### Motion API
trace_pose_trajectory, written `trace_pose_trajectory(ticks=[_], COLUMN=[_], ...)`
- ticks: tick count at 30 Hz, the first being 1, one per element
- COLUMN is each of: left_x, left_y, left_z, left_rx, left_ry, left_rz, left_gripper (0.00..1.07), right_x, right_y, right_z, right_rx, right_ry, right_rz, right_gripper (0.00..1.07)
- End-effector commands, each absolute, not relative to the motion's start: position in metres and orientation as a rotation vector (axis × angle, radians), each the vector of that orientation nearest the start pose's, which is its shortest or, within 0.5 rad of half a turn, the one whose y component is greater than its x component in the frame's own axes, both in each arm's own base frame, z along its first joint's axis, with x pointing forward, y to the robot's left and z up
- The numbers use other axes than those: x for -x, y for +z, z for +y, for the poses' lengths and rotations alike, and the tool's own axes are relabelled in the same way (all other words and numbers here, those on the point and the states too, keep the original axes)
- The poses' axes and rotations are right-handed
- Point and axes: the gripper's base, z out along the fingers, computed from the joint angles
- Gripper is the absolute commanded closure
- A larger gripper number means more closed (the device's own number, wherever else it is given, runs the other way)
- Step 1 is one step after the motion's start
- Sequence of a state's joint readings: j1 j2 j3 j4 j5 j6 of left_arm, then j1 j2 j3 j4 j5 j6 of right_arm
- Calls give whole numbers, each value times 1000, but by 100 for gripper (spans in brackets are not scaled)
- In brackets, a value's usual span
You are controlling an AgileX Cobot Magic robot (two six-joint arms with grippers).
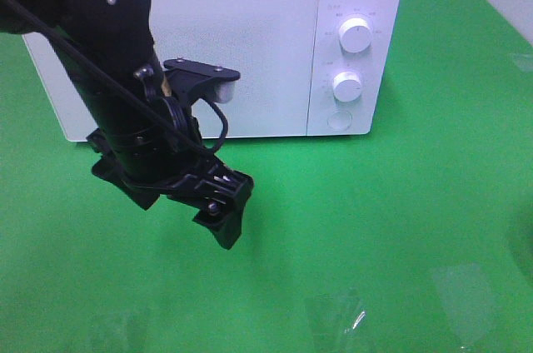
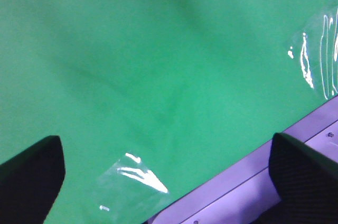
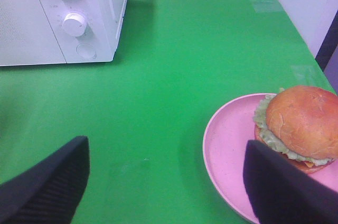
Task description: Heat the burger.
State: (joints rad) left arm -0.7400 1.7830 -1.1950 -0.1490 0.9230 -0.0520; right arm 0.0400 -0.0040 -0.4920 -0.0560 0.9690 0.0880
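With the white microwave (image 1: 225,45) door shut and both end effectors released and empty, the glossy golden-bunned burger (image 3: 301,126) sat on the round pink plate (image 3: 229,145) at the right end effector's (image 3: 163,182) two o'clock; door-opening seemed next.

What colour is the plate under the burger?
Pink; the plate under the burger shows best in the right wrist view.

Left arm (image 1: 125,111): matte black housing throughout, bulky rounded joint, silver screw heads seen on the casing. A black cable is routed along it. Black gripper fingers (image 2: 31,174) are finely cross-hatched on the pads; same texture on right fingers (image 3: 45,189).
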Motion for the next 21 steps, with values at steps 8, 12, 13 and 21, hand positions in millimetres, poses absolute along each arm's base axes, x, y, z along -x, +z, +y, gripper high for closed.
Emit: trace_pose_trajectory(ticks=[8, 12, 13, 21], left_x=[-266, -268, -268, -242], left_y=[243, 275, 275, 321], left_z=[-172, -123, -123, -66], left_rx=[-633, -430, -430, -255], left_ry=[-259, -257, -257, -147], left_rz=[2974, 2972, 2972, 2880], left_gripper=[6, 6, 6, 6], right_x=[5, 5, 5, 5], right_y=[283, 283, 283, 283], right_z=[-4, -4, -4, -4], right_rx=[-46, -46, -46, -46], right_ry=[15, 15, 15, 15], right_rz=[1920, 1920, 1920, 1920], right_gripper=[31, 31, 31, 31])
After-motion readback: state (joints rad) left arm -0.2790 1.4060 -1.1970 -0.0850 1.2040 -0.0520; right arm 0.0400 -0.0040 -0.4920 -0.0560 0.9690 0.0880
